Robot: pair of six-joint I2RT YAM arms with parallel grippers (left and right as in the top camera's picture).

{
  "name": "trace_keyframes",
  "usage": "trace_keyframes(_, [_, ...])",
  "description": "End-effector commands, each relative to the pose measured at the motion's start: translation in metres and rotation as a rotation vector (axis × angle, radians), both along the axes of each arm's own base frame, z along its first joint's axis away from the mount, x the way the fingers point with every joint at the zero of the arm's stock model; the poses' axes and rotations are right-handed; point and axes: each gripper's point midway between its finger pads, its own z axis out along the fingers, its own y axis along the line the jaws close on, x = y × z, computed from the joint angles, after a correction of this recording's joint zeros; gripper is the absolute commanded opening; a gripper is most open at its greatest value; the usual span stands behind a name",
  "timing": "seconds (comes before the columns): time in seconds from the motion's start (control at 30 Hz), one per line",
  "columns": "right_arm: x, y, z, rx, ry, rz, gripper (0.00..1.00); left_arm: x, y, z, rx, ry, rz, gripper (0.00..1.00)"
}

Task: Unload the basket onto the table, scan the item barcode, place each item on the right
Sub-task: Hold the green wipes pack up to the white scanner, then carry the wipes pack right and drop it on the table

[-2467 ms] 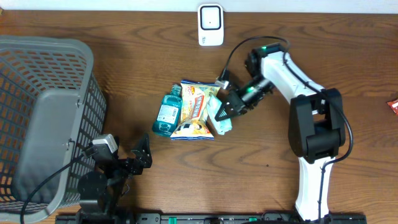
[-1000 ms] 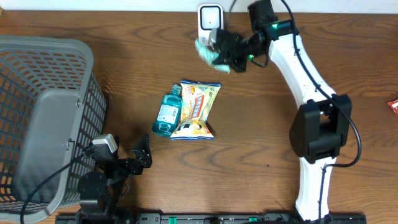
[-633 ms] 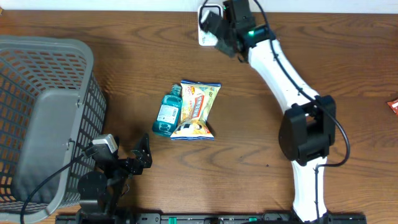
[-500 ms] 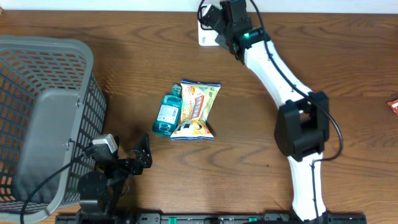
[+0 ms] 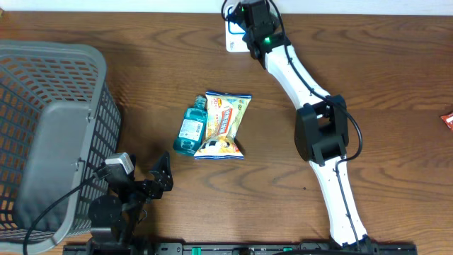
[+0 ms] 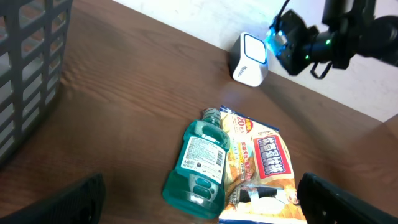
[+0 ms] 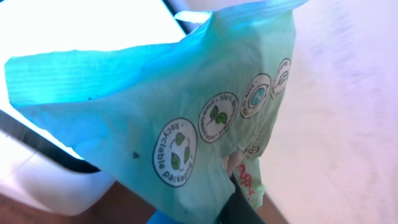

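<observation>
**Scan station: packet at the scanner**

Near edge: the left gripper [image 5: 164, 176] is held well above the brown wooden table [image 5: 396, 85], close to its base. Its fingers are spread wide with nothing between them. In the left wrist view only the two dark fingertips [image 6: 74, 199] show, at the bottom corners.

Left side: the grey plastic lattice basket [image 5: 49, 134] stands upright. What shows of its inside is its own grey floor and slotted walls. Part of the interior is hidden by the near wall, so I cannot tell for that part.

Mid-table: the teal mouthwash bottle [image 5: 190, 129] lies on its side, label up, cap pointing to the far edge. The yellow-and-white snack bag [image 5: 225, 124] lies flat, touching the bottle's right side.

Far edge: the white barcode scanner [image 6: 249, 59] stands near the back of the table. The right arm reaches fully out, and the right gripper [image 5: 248, 18] hangs just beside the scanner's face. Its fingers are clamped on the light green plastic packet [image 7: 186, 112], which carries round recycling marks. The packet is held off the table, directly before the scanner, and fills the right wrist view.

Right margin: a small red item [image 5: 446, 120], cut off by the frame.
</observation>
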Motion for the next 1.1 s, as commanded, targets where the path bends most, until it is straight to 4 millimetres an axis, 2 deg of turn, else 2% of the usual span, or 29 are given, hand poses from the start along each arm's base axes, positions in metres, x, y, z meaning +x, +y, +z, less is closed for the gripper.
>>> trace_keyframes(0.0, [0.003,0.014,0.002,0.011,-0.019,0.023,0.01,-0.001,-0.003,0.001,-0.016,0.002,-0.012,0.98])
trace_keyframes(0.2, [0.001,0.023,0.002,0.073,-0.020,0.020,0.01,-0.001,-0.003,0.001,-0.016,0.002,-0.012,0.98])
trace_keyframes(0.27, [0.001,0.015,0.005,0.100,-0.038,-0.054,0.01,-0.001,-0.003,0.001,-0.016,0.002,-0.012,0.98])
trace_keyframes(0.33, [0.000,-0.006,0.016,0.094,-0.076,-0.177,0.01,-0.001,-0.003,0.001,-0.016,0.002,-0.012,0.98])
trace_keyframes(0.43, [-0.011,-0.047,0.041,0.051,-0.138,-0.391,0.01,-0.001,-0.003,0.001,-0.015,0.002,-0.012,0.98])
trace_keyframes(0.5, [-0.028,-0.084,0.060,0.036,-0.180,-0.574,0.01,-0.001,-0.003,0.001,-0.016,0.002,-0.012,0.98])
trace_keyframes(0.57, [-0.047,-0.115,0.065,0.062,-0.158,-0.702,0.01,-0.001,-0.003,0.001,-0.016,0.002,-0.012,0.98])
trace_keyframes(0.63, [-0.067,-0.150,0.060,0.098,-0.111,-0.826,0.01,-0.001,-0.003,0.001,-0.016,0.002,-0.012,0.98])
trace_keyframes(0.67, [-0.079,-0.175,0.055,0.112,-0.090,-0.912,0.01,-0.001,-0.003,0.001,-0.015,0.002,-0.013,0.98])
trace_keyframes(0.7, [-0.092,-0.201,0.049,0.120,-0.069,-1.003,0.01,-0.001,-0.003,0.001,-0.015,0.002,-0.012,0.98])
trace_keyframes(0.83, [-0.138,-0.281,0.023,0.208,-0.001,-1.320,0.01,-0.001,-0.003,0.001,-0.015,0.002,-0.012,0.98])
trace_keyframes(0.93, [-0.163,-0.324,0.006,0.323,0.028,-1.514,0.01,-0.001,-0.003,0.001,-0.015,0.001,-0.012,0.98])
trace_keyframes(1.07, [-0.180,-0.359,-0.007,0.398,0.017,-1.657,0.01,-0.001,-0.003,0.001,-0.016,0.002,-0.012,0.98])
